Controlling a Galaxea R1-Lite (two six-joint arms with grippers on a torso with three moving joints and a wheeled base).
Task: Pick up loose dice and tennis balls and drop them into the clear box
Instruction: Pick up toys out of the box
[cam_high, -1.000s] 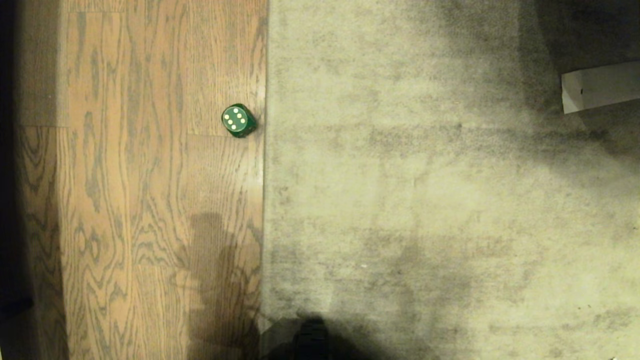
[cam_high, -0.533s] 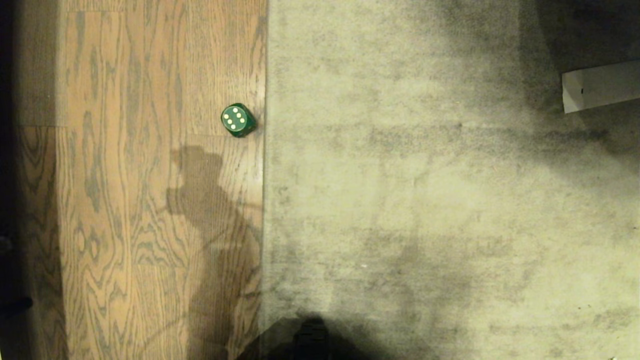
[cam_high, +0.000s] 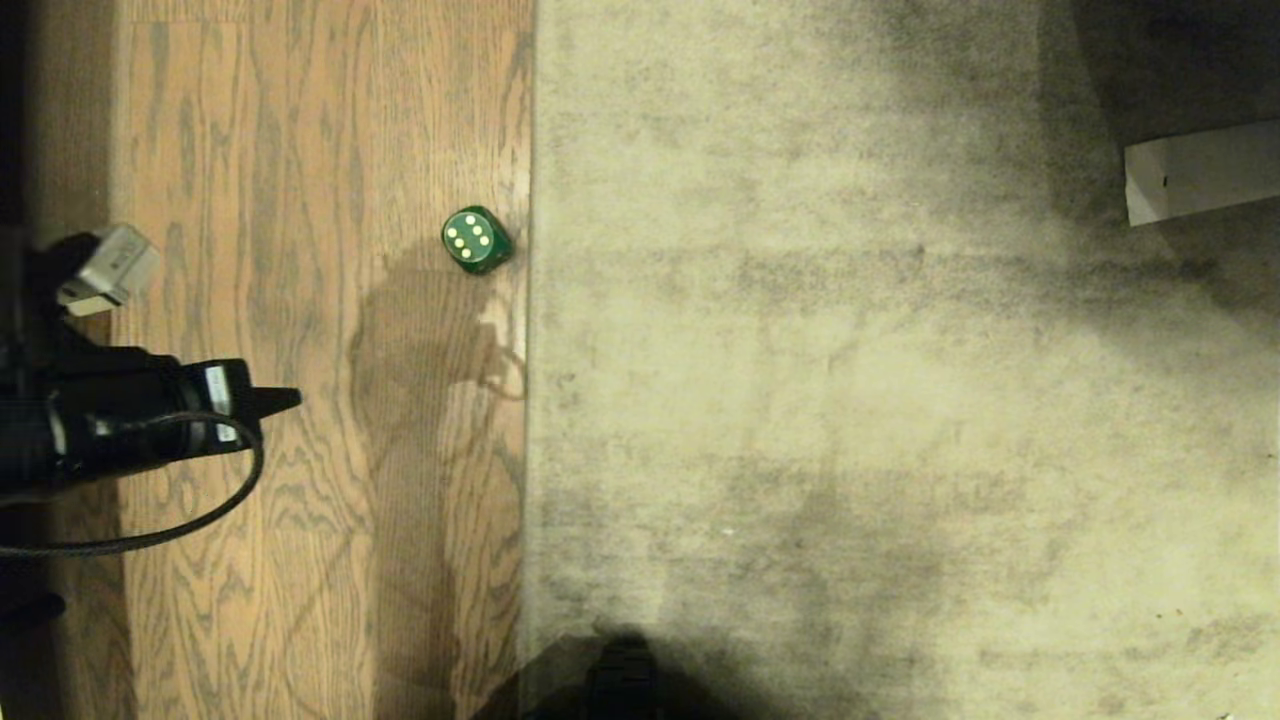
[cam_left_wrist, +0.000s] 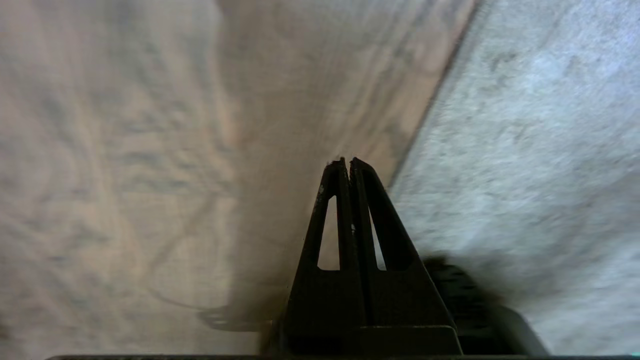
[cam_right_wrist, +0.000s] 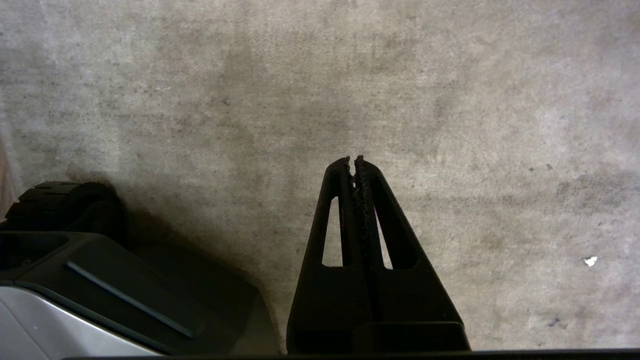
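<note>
One green die (cam_high: 477, 240) with pale pips lies on the wood floor (cam_high: 300, 150), right beside the edge of the grey rug (cam_high: 850, 350). My left gripper (cam_high: 293, 400) has come in from the left edge of the head view, shut and empty, well short of the die and nearer me. In the left wrist view the left gripper (cam_left_wrist: 348, 161) hangs shut over the wood, left of the line where it meets the rug. My right gripper (cam_right_wrist: 352, 160) stays parked, shut and empty, over the rug. No tennis balls and no clear box are in view.
A pale flat object (cam_high: 1200, 172) juts in at the right edge of the rug. My dark base (cam_right_wrist: 75, 260) shows beside the right gripper. A black cable (cam_high: 170, 525) loops below the left arm.
The left arm has swung into the head view from the left; its shadow on the wood has climbed up to the green die. The die has not moved.
</note>
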